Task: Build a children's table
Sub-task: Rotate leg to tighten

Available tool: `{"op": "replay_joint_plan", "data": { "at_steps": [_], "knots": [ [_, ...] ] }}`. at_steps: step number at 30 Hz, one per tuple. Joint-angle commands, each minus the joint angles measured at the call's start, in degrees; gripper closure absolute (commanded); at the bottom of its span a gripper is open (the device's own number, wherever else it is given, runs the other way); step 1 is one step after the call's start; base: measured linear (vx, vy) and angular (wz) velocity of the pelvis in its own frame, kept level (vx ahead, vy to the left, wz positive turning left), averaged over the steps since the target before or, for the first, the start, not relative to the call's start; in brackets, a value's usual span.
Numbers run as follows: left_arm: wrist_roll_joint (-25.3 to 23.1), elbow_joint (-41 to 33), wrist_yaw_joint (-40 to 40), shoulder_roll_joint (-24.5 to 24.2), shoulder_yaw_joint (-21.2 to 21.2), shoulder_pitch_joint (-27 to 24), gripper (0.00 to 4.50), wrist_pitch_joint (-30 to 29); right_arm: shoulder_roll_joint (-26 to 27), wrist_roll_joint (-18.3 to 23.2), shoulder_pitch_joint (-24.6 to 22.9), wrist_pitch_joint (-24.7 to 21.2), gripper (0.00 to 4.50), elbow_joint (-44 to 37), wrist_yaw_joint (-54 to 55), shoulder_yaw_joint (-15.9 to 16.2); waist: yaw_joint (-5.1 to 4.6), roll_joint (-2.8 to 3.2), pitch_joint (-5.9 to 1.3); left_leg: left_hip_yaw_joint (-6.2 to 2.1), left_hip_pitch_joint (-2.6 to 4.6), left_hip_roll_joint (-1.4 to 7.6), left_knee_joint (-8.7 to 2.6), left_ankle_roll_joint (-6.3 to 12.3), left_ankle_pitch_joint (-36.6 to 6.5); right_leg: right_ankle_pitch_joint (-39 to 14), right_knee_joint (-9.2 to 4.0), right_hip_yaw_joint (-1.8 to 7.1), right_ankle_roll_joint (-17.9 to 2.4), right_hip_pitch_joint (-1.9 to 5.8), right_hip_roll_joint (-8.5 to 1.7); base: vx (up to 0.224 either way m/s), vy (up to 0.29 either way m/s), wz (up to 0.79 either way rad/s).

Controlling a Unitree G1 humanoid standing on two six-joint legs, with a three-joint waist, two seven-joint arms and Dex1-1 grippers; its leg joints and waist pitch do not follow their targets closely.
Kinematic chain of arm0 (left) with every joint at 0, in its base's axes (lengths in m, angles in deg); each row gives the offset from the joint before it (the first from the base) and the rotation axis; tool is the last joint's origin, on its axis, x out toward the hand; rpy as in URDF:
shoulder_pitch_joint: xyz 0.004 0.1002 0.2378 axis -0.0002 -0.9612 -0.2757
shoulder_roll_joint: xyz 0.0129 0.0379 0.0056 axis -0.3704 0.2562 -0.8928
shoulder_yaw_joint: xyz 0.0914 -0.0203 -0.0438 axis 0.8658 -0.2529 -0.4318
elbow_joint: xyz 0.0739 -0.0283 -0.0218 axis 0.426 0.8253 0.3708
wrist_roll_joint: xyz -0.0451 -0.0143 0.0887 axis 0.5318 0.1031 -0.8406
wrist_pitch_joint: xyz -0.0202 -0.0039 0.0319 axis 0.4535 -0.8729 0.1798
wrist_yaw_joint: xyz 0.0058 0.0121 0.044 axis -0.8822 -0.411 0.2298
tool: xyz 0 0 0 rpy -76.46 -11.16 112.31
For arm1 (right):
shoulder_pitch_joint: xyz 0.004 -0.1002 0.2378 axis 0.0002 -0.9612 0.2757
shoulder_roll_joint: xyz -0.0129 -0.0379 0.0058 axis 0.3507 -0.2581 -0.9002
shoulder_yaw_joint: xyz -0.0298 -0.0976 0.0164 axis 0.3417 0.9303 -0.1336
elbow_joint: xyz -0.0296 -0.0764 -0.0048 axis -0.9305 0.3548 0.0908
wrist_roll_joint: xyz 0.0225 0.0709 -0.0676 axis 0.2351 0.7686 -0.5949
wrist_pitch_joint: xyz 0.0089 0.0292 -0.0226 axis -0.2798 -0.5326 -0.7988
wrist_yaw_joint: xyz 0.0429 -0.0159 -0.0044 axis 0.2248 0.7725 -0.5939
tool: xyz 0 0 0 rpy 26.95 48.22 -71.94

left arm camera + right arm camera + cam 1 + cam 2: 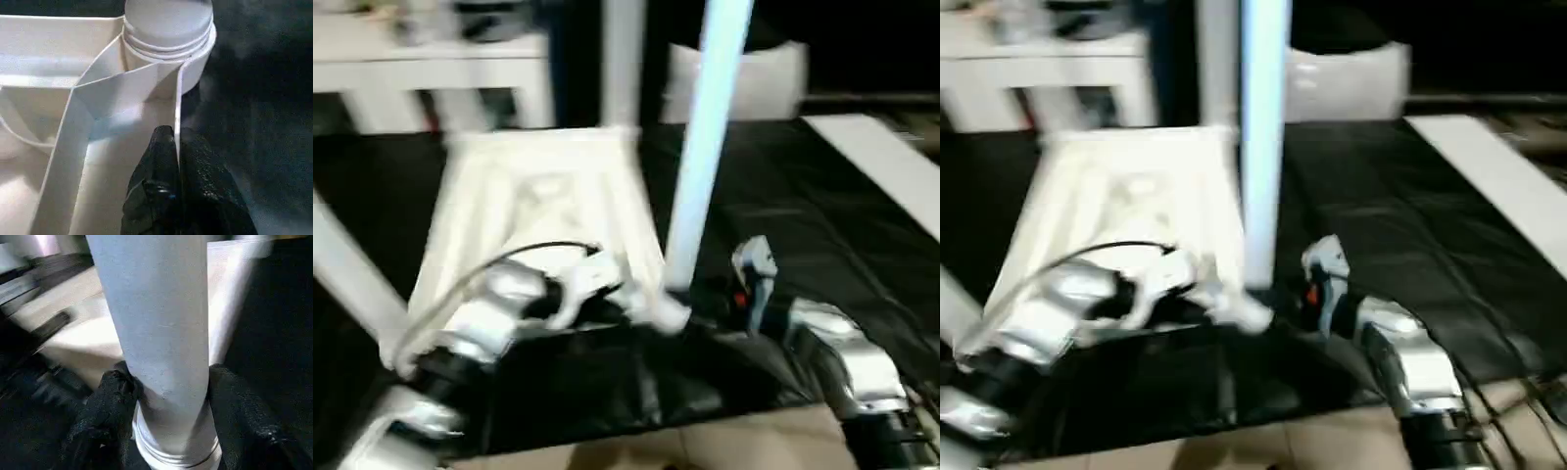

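- I see the top (543, 211) lying upside down on the black bench (803, 215), ribbed underside facing up, roughly in the middle of my head view.
- My left gripper (178, 147) is at the near right corner of the top. In the left wrist view its two black fingers (156, 166) are pressed onto the thin side wall of the top, one on the inner face and one on the outer face, so they are pinching that wall.
- Just beyond that grip, the wrist view shows the round corner socket (168, 54) with a leg seated in it.
- That leg (710, 137) stands close to upright from the near right corner, leaning slightly, and runs out past the upper edge of the head views.
- My right gripper (166, 396) is on the leg low down, just above its flared, ringed end. Its fingers (110, 401) sit on opposite sides of the tube and are closed against it.
- My right forearm (847, 357) comes in from the lower right, and my left forearm (475, 328) crosses over the near edge of the top.
- A second leg (622, 59) rises from the far right corner of the top.
- A third leg (347, 269) slants off at the left edge of the left eye view.
- Behind the bench I can make out a white table (431, 59) at the far left and a long white board (886, 166) lying on the bench's right side.
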Motion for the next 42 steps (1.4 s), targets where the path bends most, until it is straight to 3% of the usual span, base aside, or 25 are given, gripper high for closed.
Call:
{"op": "replay_joint_plan", "data": {
  "at_steps": [1,3,4,6,7,8,11,12,13,14,17,22,25,27,31,32,33,37,42],
  "knots": [
    [2.3,-2.2,3.9,5.1,0.0,3.0,4.5,0.0,3.7,0.0,1.8,-1.3,2.57,-0.6,2.2,4.3,-0.17,0.07,-3.83,-1.61,-0.09,1.55,-4.23,1.33,-19.8,-31.8,-5.3,1.53,-1.3,3.66,-3.79,0.0,0.0,0.0],
    [0.7,-0.4,9.2,8.1,-0.6,3.9,4.5,0.1,7.1,-1.3,3.4,-1.7,2.57,1.0,9.4,2.5,-0.87,0.23,-3.76,-1.25,-0.03,1.11,-4.05,1.94,-18.7,-30.7,-5.36,1.82,-2.6,3.04,-3.79,0.0,0.0,0.0],
    [-0.1,0.6,11.4,9.1,-0.7,4.3,4.5,0.5,8.3,-1.8,4.1,-1.6,2.57,1.9,12.0,1.9,-0.88,0.17,-4.15,-1.27,-0.17,1.01,-3.95,2.16,-17.1,-29.1,-5.06,1.93,-3.0,3.43,-3.87,0.0,0.0,0.0],
    [-2.1,2.4,14.1,9.8,0.2,4.7,4.5,2.9,9.0,-3.6,4.9,2.5,2.57,4.2,14.2,2.1,-1.09,0.28,-4.17,-1.17,-0.68,1.23,-4.13,3.07,-15.1,-26.3,-4.69,2.31,-4.2,3.45,-3.84,0.0,0.0,0.0],
    [-2.1,2.4,14.2,9.8,0.2,4.7,4.5,2.9,9.0,-3.7,4.9,2.6,2.57,4.2,14.2,2.1,-0.96,0.2,-4.44,-0.96,-0.48,1.18,-3.93,3.52,-13.7,-24.3,-4.42,2.62,-4.9,3.35,-3.96,0.0,0.0,0.0],
    [-2.3,2.3,14.4,10.0,0.1,4.6,4.5,2.8,9.1,-3.8,4.8,3.1,2.22,4.2,14.4,2.0,-0.71,0.1,-4.63,-0.85,-0.71,1.24,-3.89,4.38,-11.3,-21.0,-3.76,2.96,-6.2,3.52,-3.9,0.053,-0.023,0.06],
    [-2.0,1.7,13.2,8.9,-0.1,4.1,4.5,3.3,9.6,-2.6,3.7,3.9,1.84,2.9,14.3,0.3,-0.27,-0.18,-4.79,-0.64,-0.89,1.32,-3.74,5.88,-8.3,-17.9,-3.05,3.33,-7.8,3.55,-3.84,0.035,-0.017,0.03],
    [-1.8,1.2,11.9,7.8,0.1,3.7,4.5,4.1,9.0,-2.4,3.1,4.4,1.75,2.3,13.3,0.2,0.33,0.1,-5.04,-0.68,-1.0,1.5,-3.72,6.95,-4.9,-13.4,-2.2,3.54,-9.0,3.78,-3.8,0.0,0.0,0.0],
    [-1.7,1.0,10.8,7.1,0.4,3.4,4.5,5.0,8.4,-2.5,2.7,4.7,1.75,2.0,12.7,0.3,0.4,0.06,-5.01,-0.64,-1.06,1.5,-3.69,7.36,-4.2,-12.2,-2.05,3.61,-9.3,3.75,-3.76,0.0,0.0,0.0],
    [-1.6,0.8,10.0,6.6,0.5,3.2,4.5,5.7,8.0,-2.6,2.5,4.9,1.46,1.8,12.3,0.3,0.71,0.12,-4.95,-0.54,-0.98,1.48,-3.64,7.8,-3.6,-11.3,-1.9,3.67,-9.7,3.72,-3.76,0.0,0.0,0.0],
    [-0.7,-0.3,6.3,4.2,0.9,2.0,4.5,7.6,5.4,-1.7,1.4,7.4,1.27,1.1,8.8,0.3,1.28,0.01,-4.86,-0.39,-0.99,1.48,-3.58,7.96,-4.0,-12.1,-1.81,3.78,-9.6,3.73,-3.78,0.0,0.0,0.0],
    [0.2,-0.7,1.0,0.2,1.5,0.8,4.5,11.2,-1.3,0.0,-0.8,10.1,0.82,-0.5,-1.5,0.8,2.67,0.06,-4.24,-0.08,-0.08,1.73,-4.02,5.8,-9.4,-21.2,-2.83,3.86,-6.9,3.05,-3.52,0.0,0.0,0.0],
    [1.1,-0.8,-4.6,-3.2,2.4,0.3,4.5,14.0,-6.8,2.2,-1.6,10.1,0.57,-1.3,-10.2,0.4,3.02,0.08,-4.12,-0.11,0.25,1.82,-4.08,5.29,-11.2,-23.4,-3.2,3.94,-6.1,2.84,-3.53,0.0,0.0,0.0],
    [1.7,-1.4,-7.7,-4.9,2.9,-0.1,4.5,15.0,-8.9,3.8,-1.3,9.7,0.4,-1.2,-13.7,0.2,3.24,0.01,-4.17,-0.18,0.17,1.98,-4.2,5.22,-11.1,-21.9,-2.76,4.16,-6.7,2.93,-3.52,0.0,0.0,0.0],
    [2.7,-2.6,-13.9,-8.2,4.2,-1.0,4.5,18.3,-13.1,6.6,-0.1,7.7,0.05,-0.9,-21.9,1.4,3.92,-0.01,-3.93,-0.06,0.8,1.73,-4.22,4.35,-13.4,-26.6,-3.55,3.94,-5.6,2.7,-3.67,0.0,0.0,0.0],
    [2.7,-2.7,-14.7,-8.6,4.4,-1.1,4.5,18.6,-13.8,6.7,0.0,7.5,0.05,-0.9,-23.3,1.9,4.11,0.08,-4.03,-0.17,0.87,1.87,-4.26,4.19,-13.2,-26.2,-3.35,3.99,-5.7,2.73,-3.69,0.0,0.0,0.0],
    [3.3,-3.5,-17.2,-9.9,5.0,-1.6,4.5,19.6,-15.8,6.8,0.3,6.9,0.05,-0.7,-27.2,3.6,4.22,-0.26,-4.02,-0.11,0.81,2.04,-4.31,4.33,-12.5,-25.0,-3.21,4.11,-6.1,2.67,-3.58,0.0,0.0,0.0],
    [4.7,-5.5,-22.1,-12.4,6.4,-2.6,4.5,21.1,-18.4,5.9,0.9,8.6,0.05,0.3,-33.6,7.0,5.05,-0.12,-4.23,-0.05,0.65,2.19,-4.32,4.59,-10.5,-21.4,-2.36,4.41,-7.8,2.85,-3.7,0.0,0.0,0.0],
    [4.9,-5.4,-25.2,-13.9,7.2,-2.5,4.5,22.8,-19.4,6.6,1.8,8.1,0.05,1.8,-38.5,9.0,6.17,-0.23,-4.24,0.1,0.71,2.44,-4.41,4.33,-9.3,-19.9,-1.99,4.6,-8.8,2.83,-3.69,0.0,0.0,0.0]
  ]
}}
